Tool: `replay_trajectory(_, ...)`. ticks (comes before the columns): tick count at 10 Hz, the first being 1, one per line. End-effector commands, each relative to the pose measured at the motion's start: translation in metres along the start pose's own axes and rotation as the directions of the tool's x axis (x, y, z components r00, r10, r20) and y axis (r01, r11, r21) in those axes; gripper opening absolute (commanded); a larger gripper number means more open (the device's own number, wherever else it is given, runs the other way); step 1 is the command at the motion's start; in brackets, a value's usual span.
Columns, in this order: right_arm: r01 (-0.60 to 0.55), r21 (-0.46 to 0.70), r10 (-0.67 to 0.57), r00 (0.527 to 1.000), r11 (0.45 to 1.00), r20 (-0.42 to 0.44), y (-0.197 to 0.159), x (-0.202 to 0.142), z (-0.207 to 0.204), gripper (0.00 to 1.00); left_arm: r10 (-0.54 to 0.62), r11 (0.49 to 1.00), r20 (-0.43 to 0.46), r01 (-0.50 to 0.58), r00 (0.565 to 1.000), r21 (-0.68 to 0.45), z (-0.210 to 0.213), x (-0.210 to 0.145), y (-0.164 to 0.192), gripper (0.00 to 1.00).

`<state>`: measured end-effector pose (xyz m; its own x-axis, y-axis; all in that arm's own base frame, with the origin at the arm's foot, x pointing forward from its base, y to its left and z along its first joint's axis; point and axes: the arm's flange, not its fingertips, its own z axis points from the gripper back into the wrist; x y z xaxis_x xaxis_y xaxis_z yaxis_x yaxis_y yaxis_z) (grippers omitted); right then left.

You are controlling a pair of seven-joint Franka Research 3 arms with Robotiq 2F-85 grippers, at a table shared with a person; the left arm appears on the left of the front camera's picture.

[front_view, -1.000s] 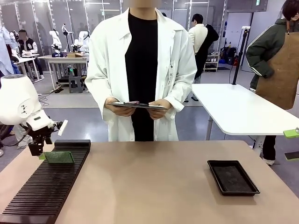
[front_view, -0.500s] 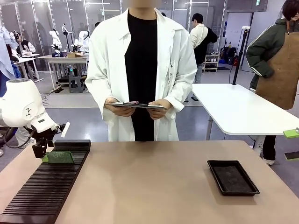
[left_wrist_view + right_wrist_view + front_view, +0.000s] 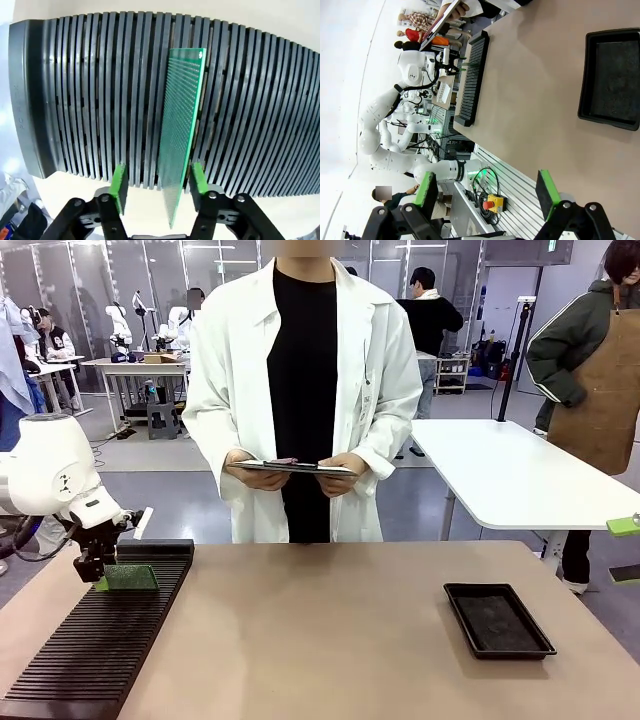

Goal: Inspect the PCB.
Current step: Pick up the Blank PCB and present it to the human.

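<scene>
The PCB [image 3: 182,115], a thin green board with a fine dotted grid, stands on edge in a slot of the black slotted rack [image 3: 75,95]. In the front view the PCB [image 3: 132,578] sits near the rack's far end. My left gripper [image 3: 158,179] straddles the board's near end. One green pad [image 3: 119,180] stands clear of the board and the other [image 3: 197,177] lies close beside it, so the jaws are open. That left gripper [image 3: 90,566] is at the board's left end. My right gripper [image 3: 486,192] is wide open with nothing in it, high over the table's right side.
A person in a white coat at the far edge holds a grey clipboard [image 3: 290,466] in both hands. A black shallow tray [image 3: 497,618] lies at the table's right. The long rack [image 3: 100,640] runs along the left side. A white table [image 3: 520,480] stands behind.
My left gripper has drifted slightly right and down, onto the PCB's left end. The person, tray and right arm have not moved.
</scene>
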<state>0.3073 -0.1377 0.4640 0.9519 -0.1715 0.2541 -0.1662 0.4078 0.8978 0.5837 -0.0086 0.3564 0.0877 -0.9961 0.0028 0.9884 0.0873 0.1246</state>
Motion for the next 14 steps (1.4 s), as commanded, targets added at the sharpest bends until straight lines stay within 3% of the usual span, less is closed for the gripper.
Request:
replay_trajectory(1,-0.018,0.005,0.018,1.000,1.000,-0.005,0.000,0.001,0.003,1.00,-0.010,1.000,0.001,0.010,1.000,-0.025,0.003,-0.003,-0.004,0.00)
replay_trajectory(3,-0.018,0.005,0.018,1.000,1.000,-0.005,0.000,0.001,0.003,1.00,-0.007,1.000,-0.018,0.007,1.000,-0.023,0.004,-0.001,-0.006,0.04)
replay_trajectory(4,-0.018,0.005,0.018,1.000,1.000,-0.005,0.000,0.001,0.003,1.00,-0.012,1.000,-0.010,0.012,1.000,-0.024,0.006,0.000,-0.007,0.00)
replay_trajectory(8,-0.018,0.005,0.018,1.000,1.000,-0.005,0.000,0.001,0.003,1.00,0.024,0.999,-0.009,-0.024,1.000,-0.034,0.013,-0.002,-0.006,0.00)
replay_trajectory(12,-0.018,0.005,0.018,1.000,1.000,-0.005,0.000,0.001,0.003,1.00,0.079,0.996,0.089,-0.082,0.993,0.030,0.096,-0.008,-0.010,0.00)
replay_trajectory(13,-0.018,0.005,0.018,1.000,1.000,-0.005,0.000,0.001,0.003,1.00,0.151,0.988,0.150,-0.154,0.977,0.010,0.113,-0.013,-0.013,0.00)
replay_trajectory(14,-0.018,0.005,0.018,1.000,1.000,-0.005,0.000,0.001,0.003,1.00,0.245,0.969,0.209,-0.233,0.947,-0.081,0.119,-0.016,-0.016,0.00)
